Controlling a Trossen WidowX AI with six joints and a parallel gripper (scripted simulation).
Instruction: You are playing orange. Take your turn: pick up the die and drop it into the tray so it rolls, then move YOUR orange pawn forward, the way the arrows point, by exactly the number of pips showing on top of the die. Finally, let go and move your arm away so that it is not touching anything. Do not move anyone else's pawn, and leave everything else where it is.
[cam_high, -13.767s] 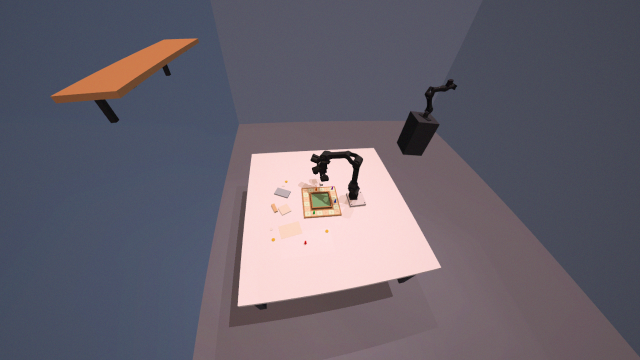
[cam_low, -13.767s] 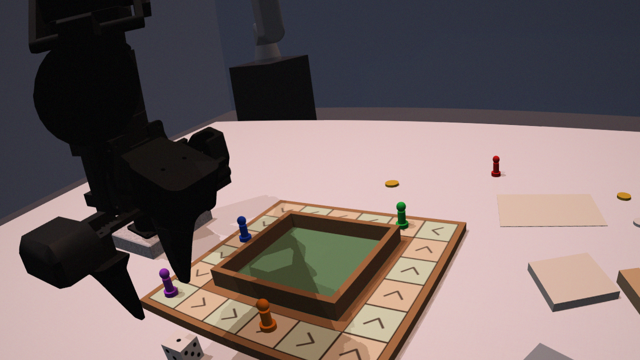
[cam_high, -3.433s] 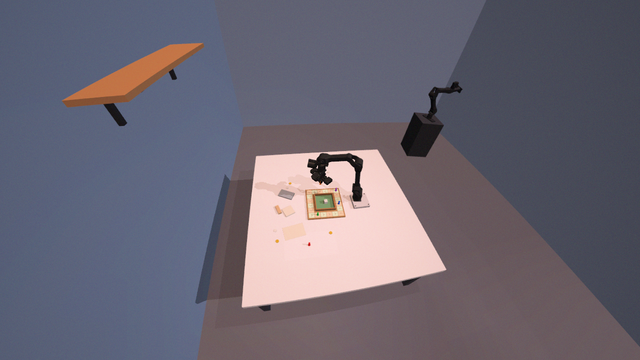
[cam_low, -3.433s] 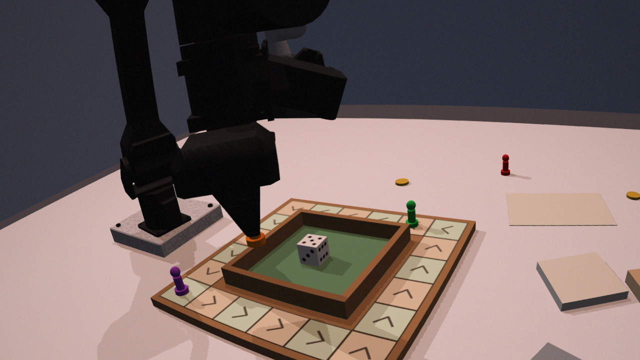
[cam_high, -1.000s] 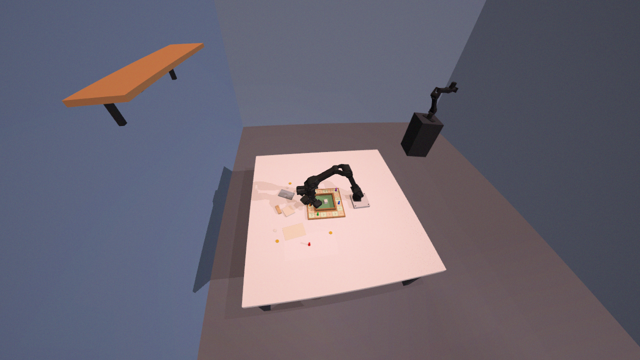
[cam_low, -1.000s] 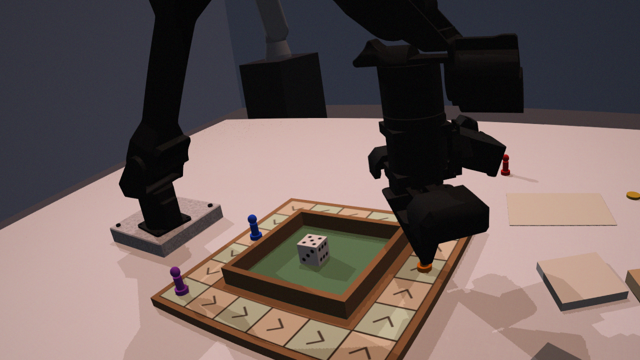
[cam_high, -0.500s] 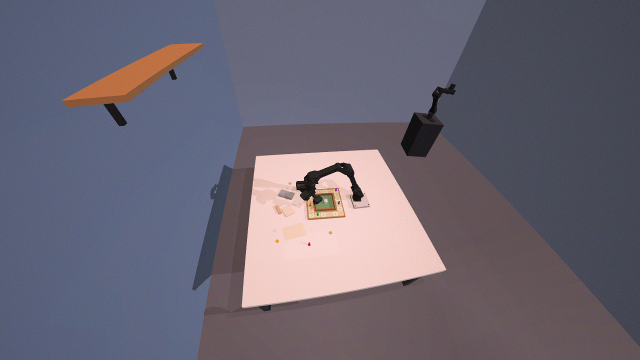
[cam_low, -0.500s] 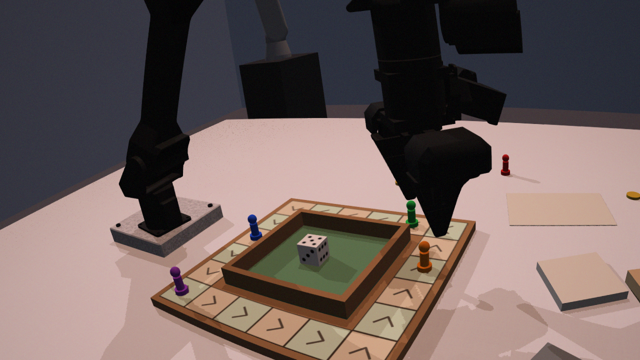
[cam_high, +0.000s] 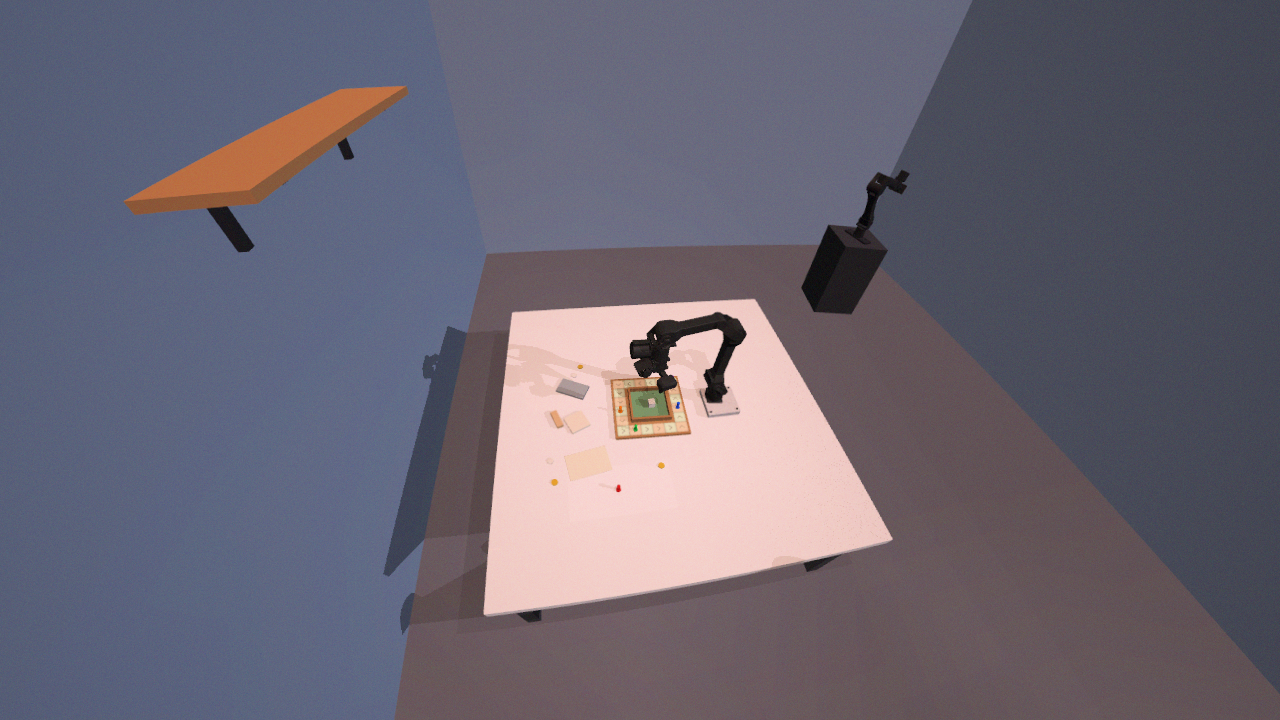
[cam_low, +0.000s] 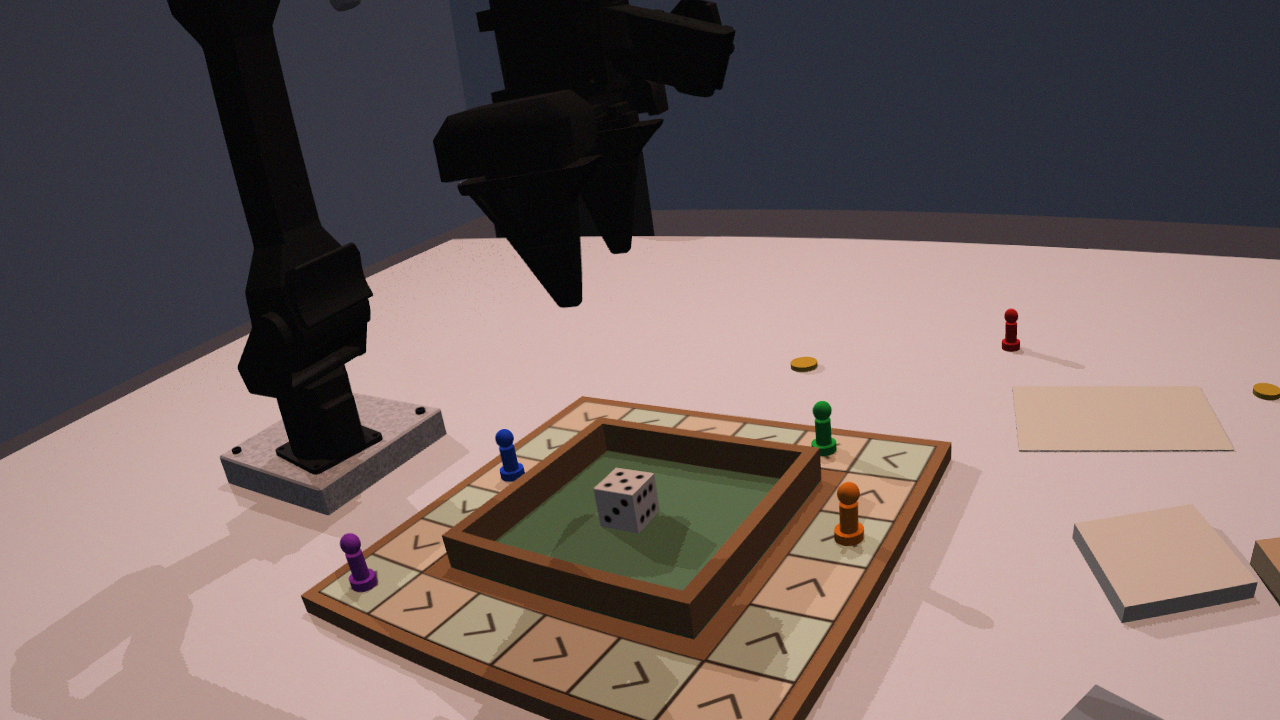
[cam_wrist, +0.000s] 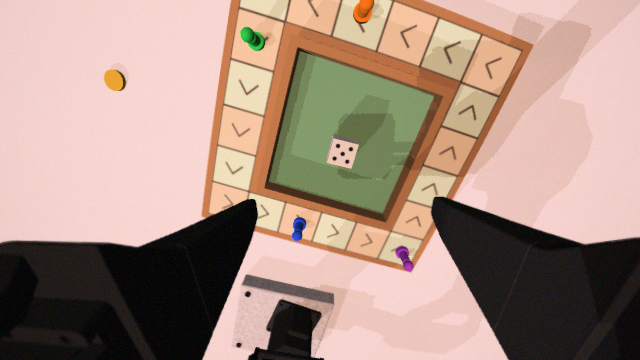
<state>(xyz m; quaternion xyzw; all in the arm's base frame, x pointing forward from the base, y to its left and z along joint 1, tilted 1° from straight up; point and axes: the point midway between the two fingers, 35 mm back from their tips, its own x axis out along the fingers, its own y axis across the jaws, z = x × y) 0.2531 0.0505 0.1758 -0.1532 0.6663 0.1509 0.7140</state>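
Note:
The white die (cam_high: 651, 402) (cam_low: 626, 499) (cam_wrist: 342, 152) rests in the green-floored tray (cam_low: 572, 573) (cam_wrist: 274, 120), with five pips on top. The orange pawn (cam_high: 620, 409) (cam_low: 848, 514) (cam_wrist: 363, 11) stands upright on a pale green square, the third counting from the corner square near the green pawn (cam_low: 822, 429) (cam_wrist: 253, 39). The blue pawn (cam_low: 508, 454) (cam_wrist: 298, 229) and the purple pawn (cam_low: 358, 562) (cam_wrist: 404, 257) stand on other squares. My gripper (cam_high: 654, 379) (cam_low: 594, 277) (cam_wrist: 343, 206) is open and empty, high above the board, touching nothing.
A red pawn (cam_high: 618, 488) (cam_low: 1010, 331) stands off the board. Around it lie a gold disc (cam_low: 803, 364) (cam_wrist: 115, 80), a flat beige sheet (cam_high: 588, 462) (cam_low: 1118, 419), a beige block (cam_high: 577, 421) (cam_low: 1163, 555) and a grey block (cam_high: 572, 387). My arm's base plate (cam_high: 721, 407) (cam_low: 402, 429) is beside the board.

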